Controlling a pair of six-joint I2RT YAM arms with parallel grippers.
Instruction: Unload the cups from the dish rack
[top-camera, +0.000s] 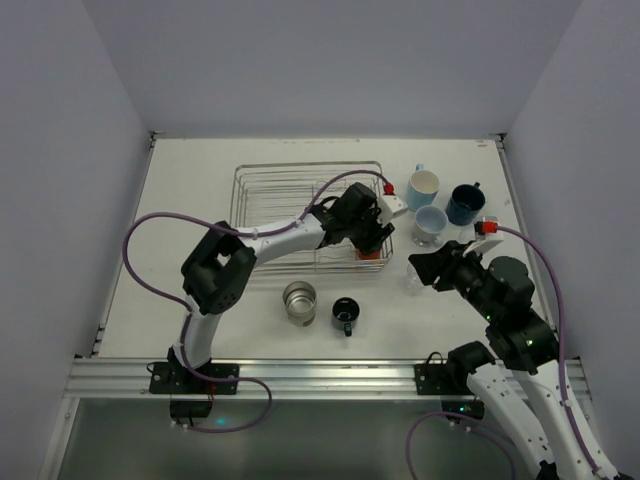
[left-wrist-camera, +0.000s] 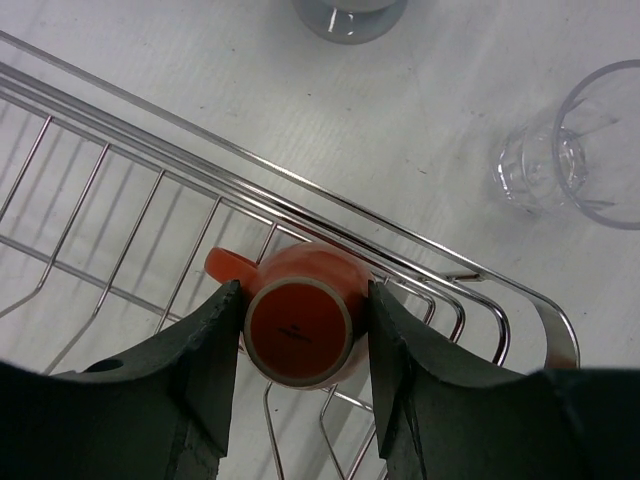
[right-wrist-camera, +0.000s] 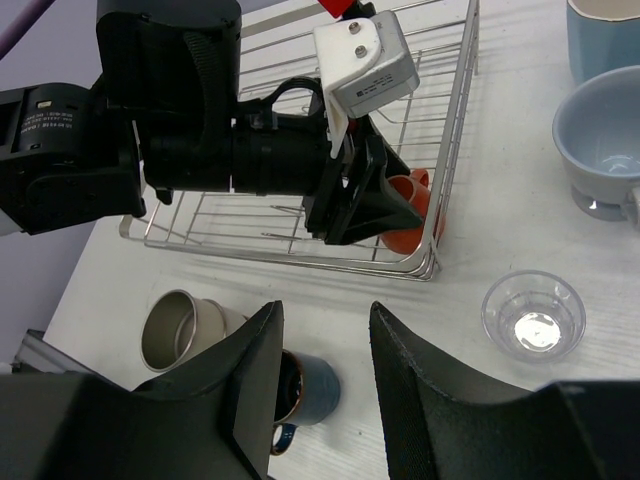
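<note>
A small orange cup (left-wrist-camera: 300, 325) stands upside down in the near right corner of the wire dish rack (top-camera: 270, 180). My left gripper (left-wrist-camera: 303, 310) is shut on the cup, one finger pressed to each side of it, its handle pointing left. The same grip shows from the top (top-camera: 371, 254) and in the right wrist view (right-wrist-camera: 408, 200). My right gripper (right-wrist-camera: 325, 330) hangs open and empty above the table, right of the rack. A clear glass (right-wrist-camera: 533, 315) stands just right of it.
A metallic cup (top-camera: 299, 302) and a small dark blue cup (top-camera: 345, 313) lie on the table in front of the rack. A light blue mug (top-camera: 423, 186), a navy mug (top-camera: 465, 203) and a pale blue cup (top-camera: 431, 224) stand right of the rack.
</note>
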